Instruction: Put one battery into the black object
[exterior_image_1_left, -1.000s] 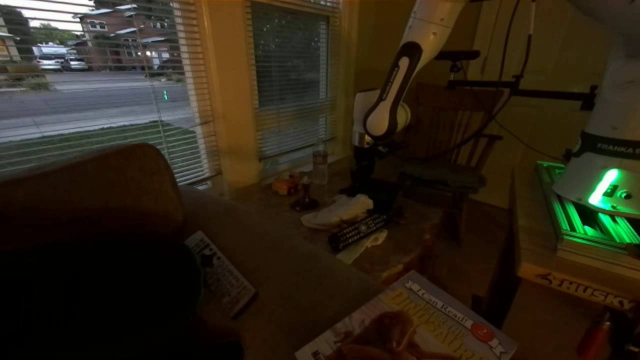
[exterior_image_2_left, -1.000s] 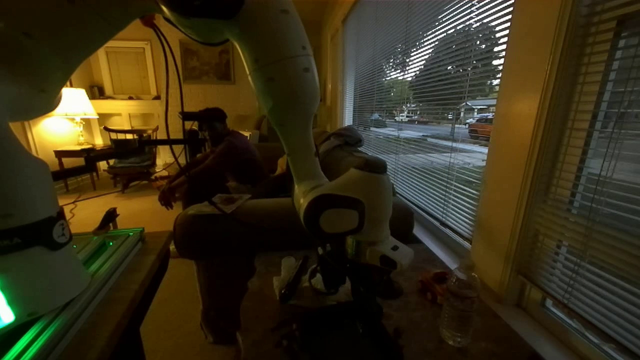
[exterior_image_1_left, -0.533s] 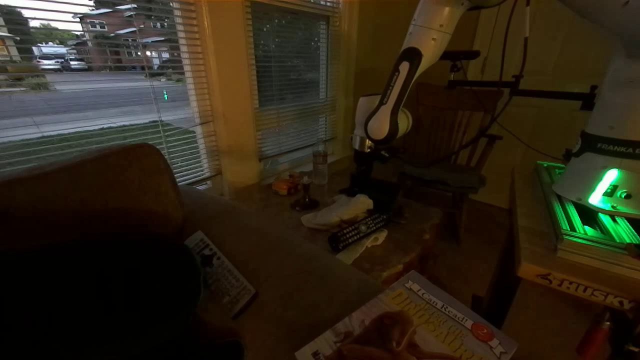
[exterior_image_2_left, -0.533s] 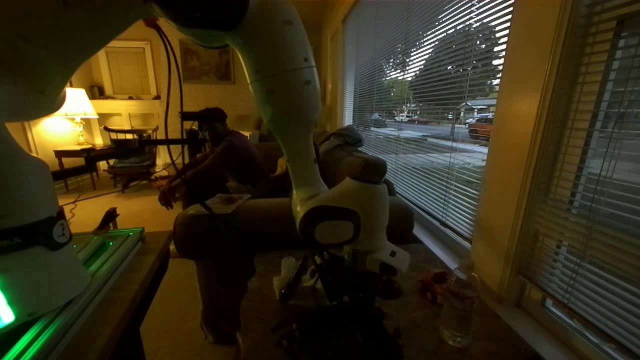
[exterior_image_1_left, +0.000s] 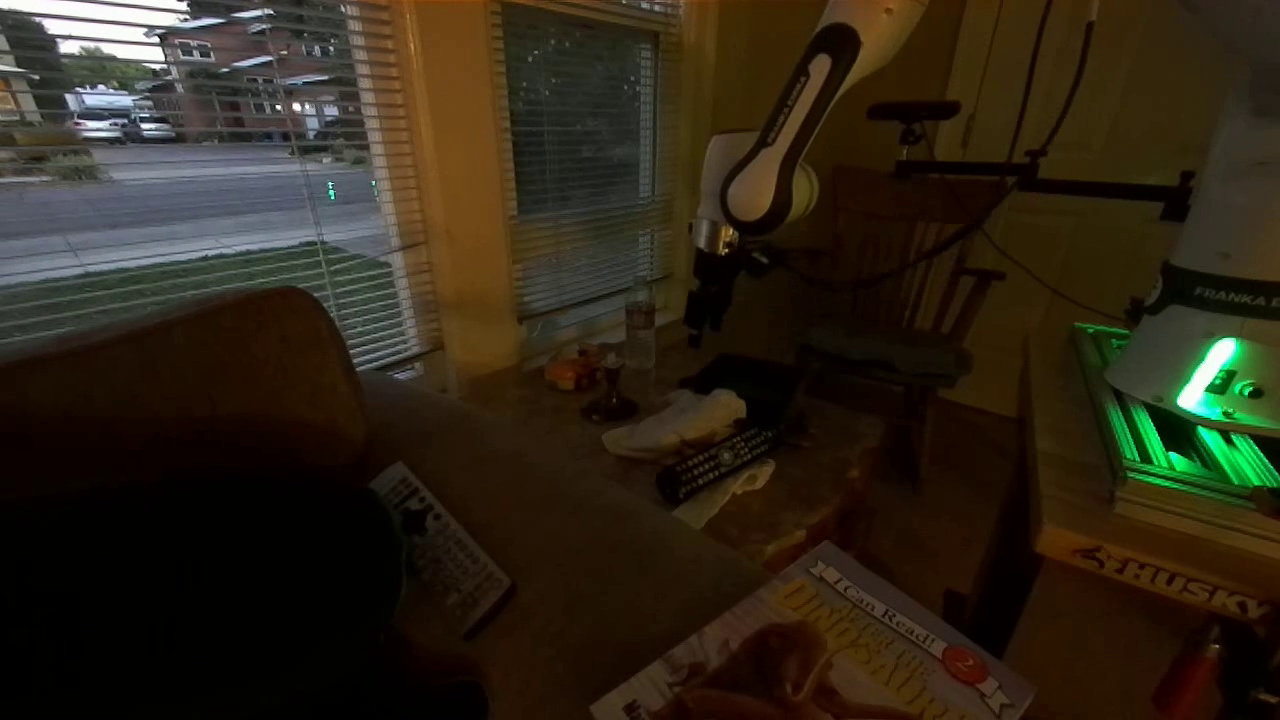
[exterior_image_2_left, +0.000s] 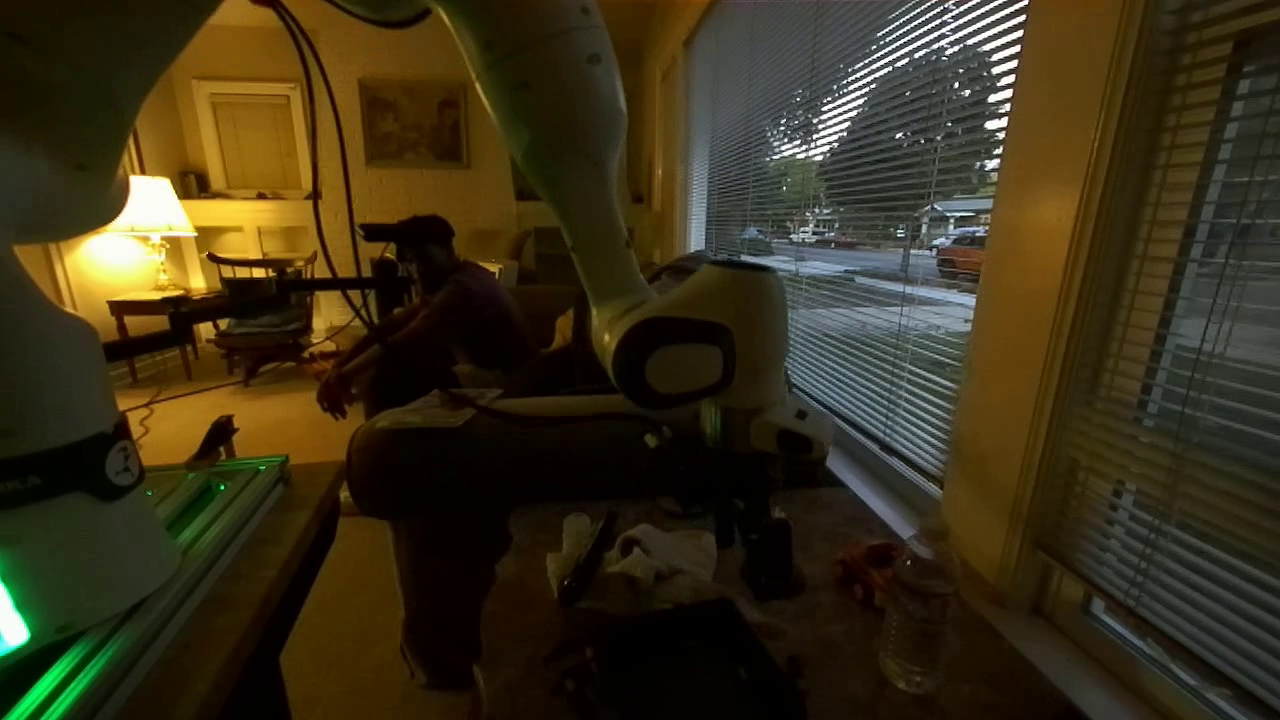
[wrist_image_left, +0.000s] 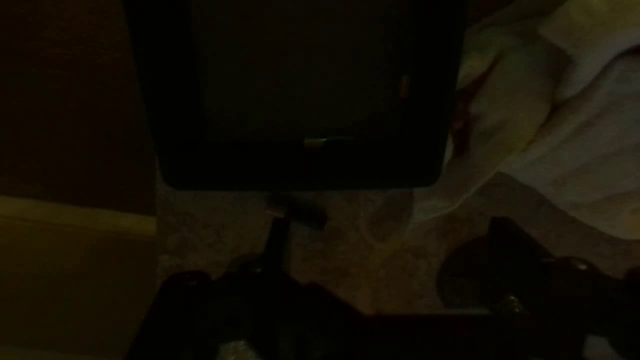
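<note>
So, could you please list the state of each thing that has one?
Pincer: open
Black tray: flat, open-topped
Battery, probably: lying on its side, ungripped
White cloth: crumpled
Bottle: upright
Lamp: lit
Blinds: lowered, slats open
Base light: glowing green
Book: closed
Black remote: buttons up

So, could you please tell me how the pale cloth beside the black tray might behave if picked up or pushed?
The pale cloth would probably hang limp, given its loose folds. Its raised, rumpled ridges should pinch easily. Pushed against the neighbouring black tray, it would likely bunch rather than slide.
</note>
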